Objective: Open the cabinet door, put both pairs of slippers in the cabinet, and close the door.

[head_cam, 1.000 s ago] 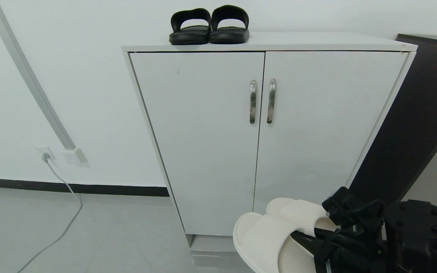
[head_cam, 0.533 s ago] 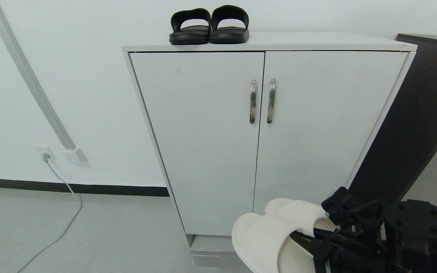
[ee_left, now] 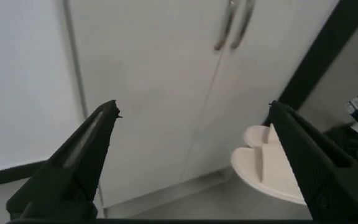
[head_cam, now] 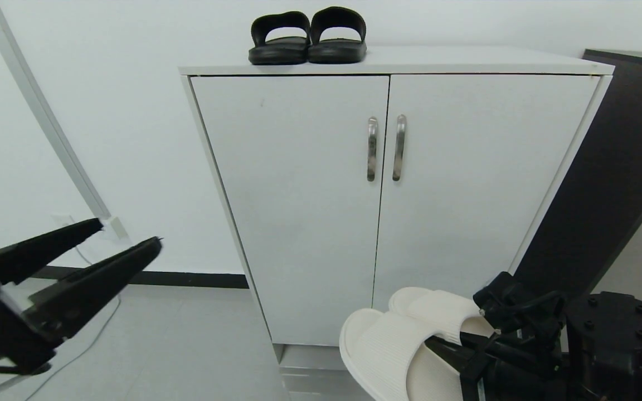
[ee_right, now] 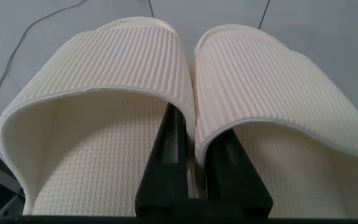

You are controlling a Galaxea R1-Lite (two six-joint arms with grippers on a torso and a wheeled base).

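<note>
The white cabinet (head_cam: 298, 211) stands with both doors shut, and its two metal handles (head_cam: 385, 148) meet at the middle. A black pair of slippers (head_cam: 307, 36) sits on its top at the left. My right gripper (head_cam: 455, 348), low in front of the right door, is shut on the white pair of slippers (head_cam: 404, 345), pinching their two inner walls together (ee_right: 191, 143). My left gripper (head_cam: 127, 233) hangs open at the lower left, well left of the cabinet, with nothing between its fingers (ee_left: 192, 109). The left wrist view shows the handles (ee_left: 232, 25) and the white slippers (ee_left: 269, 165).
A dark panel (head_cam: 611, 178) leans at the cabinet's right side. A grey conduit (head_cam: 42, 117) runs slantwise down the wall on the left, and a cable trails onto the grey floor (head_cam: 176, 345) to the left of the cabinet.
My left gripper has risen into the head view from the lower left, open. The right gripper and the white slippers have hardly moved.
</note>
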